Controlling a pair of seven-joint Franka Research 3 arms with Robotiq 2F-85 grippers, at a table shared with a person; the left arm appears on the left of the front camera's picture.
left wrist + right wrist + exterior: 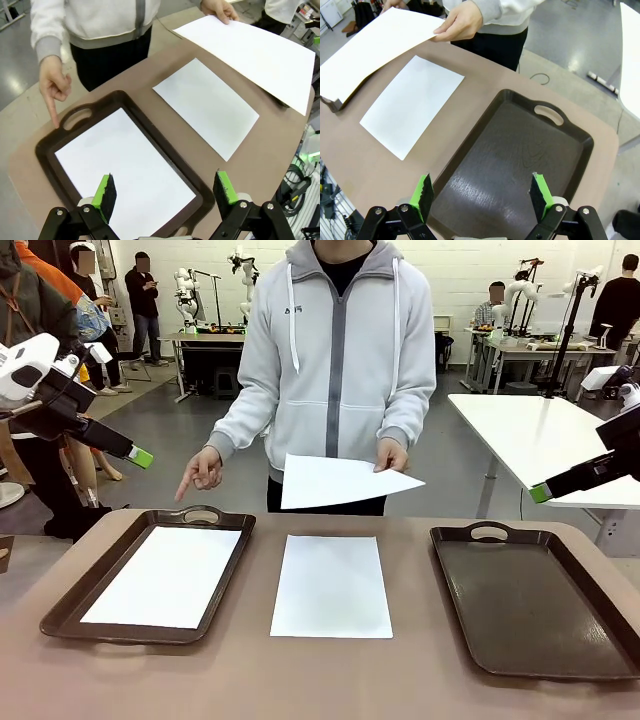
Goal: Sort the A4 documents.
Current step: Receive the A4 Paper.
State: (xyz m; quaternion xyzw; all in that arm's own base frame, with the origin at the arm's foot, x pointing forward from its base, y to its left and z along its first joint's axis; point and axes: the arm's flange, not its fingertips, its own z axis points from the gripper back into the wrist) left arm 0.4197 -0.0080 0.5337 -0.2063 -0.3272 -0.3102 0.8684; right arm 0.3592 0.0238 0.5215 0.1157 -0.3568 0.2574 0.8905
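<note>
At 12 o'clock a person's hand point(390, 455) holds one sheet point(340, 480). A second sheet point(332, 585) lies at the centre. A third sheet point(165, 575) lies inside the left tray point(70, 615) at 9 o'clock; the right tray point(530, 600) sits at 3.

We saw the left arm point(25, 365) cased in white at the table's point(200, 680) near side. The left gripper point(167, 187) and right gripper point(482, 192) were black, with green pads point(106, 192) and silver screws point(56, 212). Across the table, the person wore a pale grey zipped hoodie point(340, 370) with white drawstrings point(292, 320) and ribbed cuffs point(47, 47).
</note>
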